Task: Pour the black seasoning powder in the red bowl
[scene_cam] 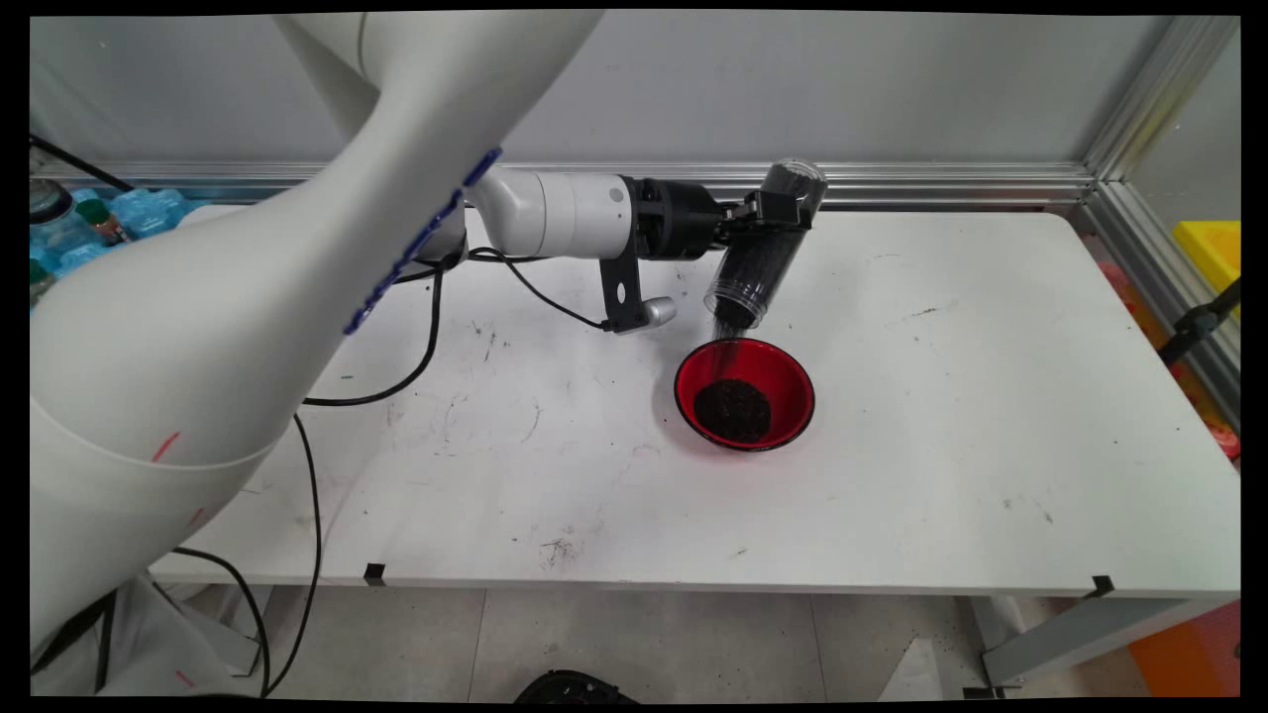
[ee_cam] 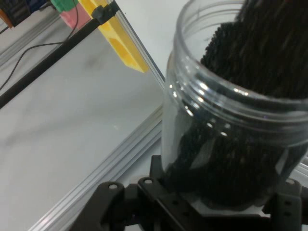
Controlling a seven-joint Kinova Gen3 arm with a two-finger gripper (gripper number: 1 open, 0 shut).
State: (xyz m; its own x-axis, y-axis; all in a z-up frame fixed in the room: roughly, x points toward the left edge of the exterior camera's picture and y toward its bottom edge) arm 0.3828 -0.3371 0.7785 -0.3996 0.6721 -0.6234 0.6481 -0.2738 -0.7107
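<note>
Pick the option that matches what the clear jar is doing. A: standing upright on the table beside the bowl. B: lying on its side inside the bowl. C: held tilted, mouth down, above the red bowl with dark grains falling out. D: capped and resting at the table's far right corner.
C: the gripper holds the clear jar tilted mouth-down over the red bowl, and dark grains already lie in it.

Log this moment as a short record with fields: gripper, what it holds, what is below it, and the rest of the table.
gripper: gripper shut on the clear jar
jar: tilted mouth-down over the bowl, filled with dark granules
pour: thin stream of granules falling from the jar's mouth
bowl: red bowl on the white table, a dark pile at its bottom
apart: jar's mouth above the bowl's far rim, not touching it
table edge: black cables trail on the left
</note>
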